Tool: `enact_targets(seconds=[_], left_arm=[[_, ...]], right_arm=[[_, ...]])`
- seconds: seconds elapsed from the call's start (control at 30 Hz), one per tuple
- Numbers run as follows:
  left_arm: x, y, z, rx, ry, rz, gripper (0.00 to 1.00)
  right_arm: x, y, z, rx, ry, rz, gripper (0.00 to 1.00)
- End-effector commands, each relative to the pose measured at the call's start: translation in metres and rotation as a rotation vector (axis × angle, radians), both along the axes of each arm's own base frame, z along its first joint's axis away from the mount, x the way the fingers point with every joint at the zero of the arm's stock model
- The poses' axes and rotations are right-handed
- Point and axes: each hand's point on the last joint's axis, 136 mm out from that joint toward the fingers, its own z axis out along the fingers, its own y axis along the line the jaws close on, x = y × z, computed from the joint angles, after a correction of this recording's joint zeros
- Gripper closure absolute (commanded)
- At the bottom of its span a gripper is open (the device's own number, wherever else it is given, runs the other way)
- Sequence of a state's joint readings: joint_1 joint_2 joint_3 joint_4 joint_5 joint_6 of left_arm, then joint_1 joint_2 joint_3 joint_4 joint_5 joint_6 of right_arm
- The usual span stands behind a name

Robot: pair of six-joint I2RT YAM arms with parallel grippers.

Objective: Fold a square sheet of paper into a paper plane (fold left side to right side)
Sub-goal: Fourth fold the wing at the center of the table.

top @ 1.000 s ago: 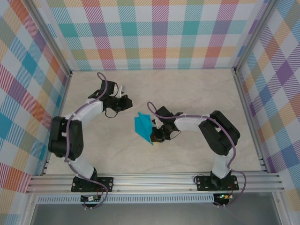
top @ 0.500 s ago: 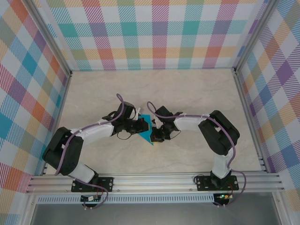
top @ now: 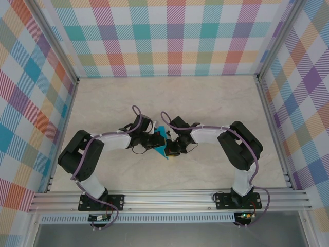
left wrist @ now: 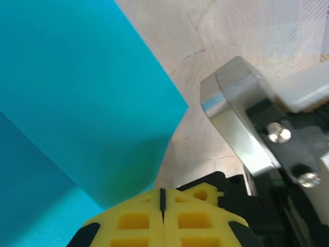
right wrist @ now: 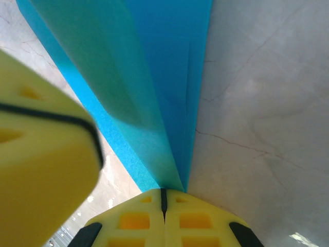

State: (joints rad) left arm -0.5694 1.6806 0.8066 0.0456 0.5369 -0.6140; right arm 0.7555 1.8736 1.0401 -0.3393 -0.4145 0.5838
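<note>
One partly folded teal paper sheet (top: 161,150) lies mid-frame between two grippers. The left gripper (top: 157,140), up and left of it a second ago, now rests on it, jaws closed. The right gripper (top: 170,150) stays at its pointed lower end, jaws closed.

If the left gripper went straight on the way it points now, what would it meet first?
Probably the teal paper, lying just ahead of the left gripper; the right gripper stands further off, to the side.
</note>
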Motion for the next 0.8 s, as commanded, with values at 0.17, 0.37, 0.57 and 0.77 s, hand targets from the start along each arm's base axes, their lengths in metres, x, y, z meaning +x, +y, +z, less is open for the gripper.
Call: enact_targets(seconds=[0.17,0.37,0.57,0.77], left_arm=[[-0.002,-0.003,-0.022,0.026,0.017,-0.007,0.95],[0.0,0.001,-0.034,0.063,0.014,-0.008,0.96],[0.002,0.01,-0.047,0.111,0.016,-0.011,0.96],[0.011,0.019,-0.053,0.118,0.032,0.008,0.96]], right_arm=[[-0.045,-0.048,-0.049,-0.259,0.143,0.032,1.0],[-0.047,-0.05,-0.05,-0.271,0.147,0.037,1.0],[-0.048,-0.052,-0.051,-0.283,0.146,0.04,1.0],[-0.048,-0.054,-0.051,-0.299,0.147,0.051,1.0]])
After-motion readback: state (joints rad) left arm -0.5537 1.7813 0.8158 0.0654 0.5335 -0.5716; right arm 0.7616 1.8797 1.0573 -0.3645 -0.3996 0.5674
